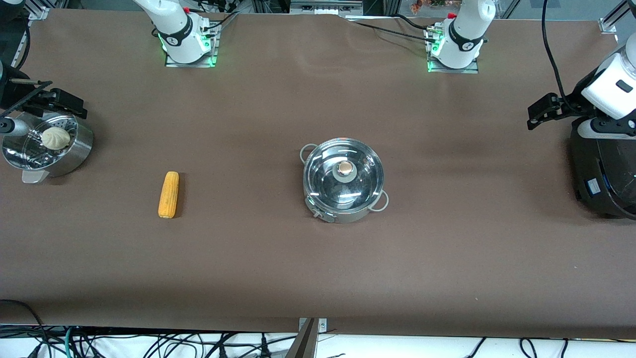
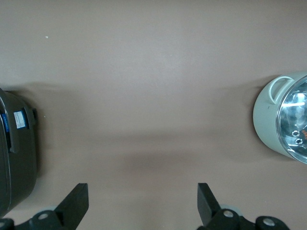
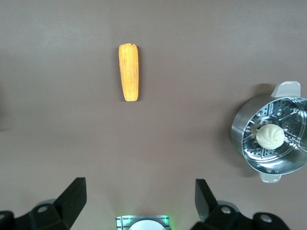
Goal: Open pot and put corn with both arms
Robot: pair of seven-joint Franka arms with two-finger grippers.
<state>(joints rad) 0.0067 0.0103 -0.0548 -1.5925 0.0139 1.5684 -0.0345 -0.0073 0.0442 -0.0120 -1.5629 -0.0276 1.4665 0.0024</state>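
Tools on both arms stand spread wide and grasp nothing: the left tool [image 2: 143, 203] hangs up in the air over bare table beside the big black cooker [image 1: 603, 171] at the left arm's end of the surface [image 1: 318, 268], and the right tool [image 3: 140, 199] hangs over bare table beside the steamer pot [image 1: 47, 146] with its white bun [image 1: 54, 137] at the right arm's end. Between them, the pot [image 1: 344, 180] sits mid-surface, its glass lid [image 1: 344, 175] closed. The corn [image 1: 168, 194] lies flat between the pot and the steamer pot, touching neither.
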